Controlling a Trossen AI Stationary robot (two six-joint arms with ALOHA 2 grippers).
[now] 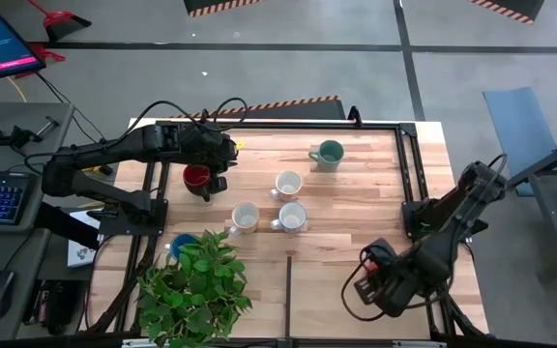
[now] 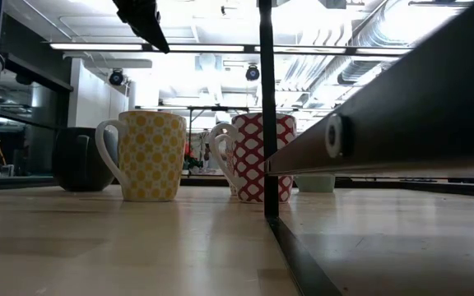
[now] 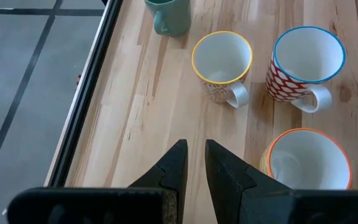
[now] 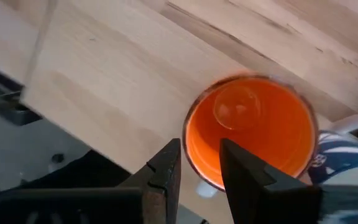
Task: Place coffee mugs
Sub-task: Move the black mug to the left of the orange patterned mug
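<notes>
Several coffee mugs stand on their bases on the wooden table (image 1: 356,193): a green one (image 1: 329,153) far back, a dark red one (image 1: 196,177), a yellow-rimmed one (image 3: 222,59), a red-patterned one (image 3: 306,62) and a yellow-dotted one (image 2: 151,156). A blue mug (image 1: 182,244) shows beside the plant. My left gripper (image 3: 191,158) hangs above the table beside the dark red mug, open by a narrow gap, nothing between its fingers. Near the table's near right corner, my right gripper (image 4: 197,165) is part open above an orange-lined mug (image 4: 253,124), which the arm hides in the high view. My right gripper holds nothing; both fingers are above the orange mug, clear of its rim. The fingers come from above, pointing down. The mug stays upright, mouth up.
A leafy potted plant (image 1: 196,285) stands at the near left. A black frame rail (image 1: 409,174) runs along the table's right side, and a post (image 2: 266,107) rises in the low view. A blue-and-white thing (image 4: 344,158) sits right beside the orange mug.
</notes>
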